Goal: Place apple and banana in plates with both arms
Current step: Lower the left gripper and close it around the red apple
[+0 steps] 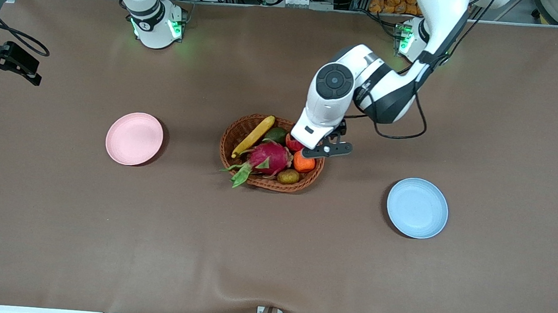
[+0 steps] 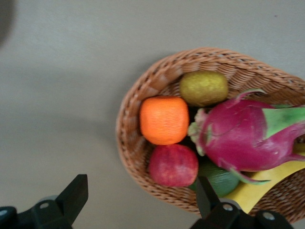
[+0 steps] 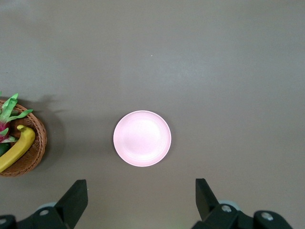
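Observation:
The red apple (image 1: 292, 142) lies in a wicker basket (image 1: 241, 128) at mid-table, beside an orange and partly under the left hand. In the left wrist view the apple (image 2: 173, 165) sits against the basket rim. The yellow banana (image 1: 254, 135) leans on the basket's edge toward the right arm's end. My left gripper (image 1: 323, 147) hangs open over the basket rim by the apple, holding nothing; its fingertips (image 2: 76, 193) straddle rim and cloth. My right gripper (image 3: 140, 193) is open and empty high over the pink plate (image 3: 142, 138). The pink plate (image 1: 134, 138) and blue plate (image 1: 417, 207) are bare.
The basket also holds a magenta dragon fruit (image 1: 270, 158), an orange (image 1: 303, 162), a green fruit (image 1: 276, 134) and a brownish fruit (image 1: 288, 176). A black gripper (image 1: 3, 57) juts in at the right arm's end. Brown cloth covers the table.

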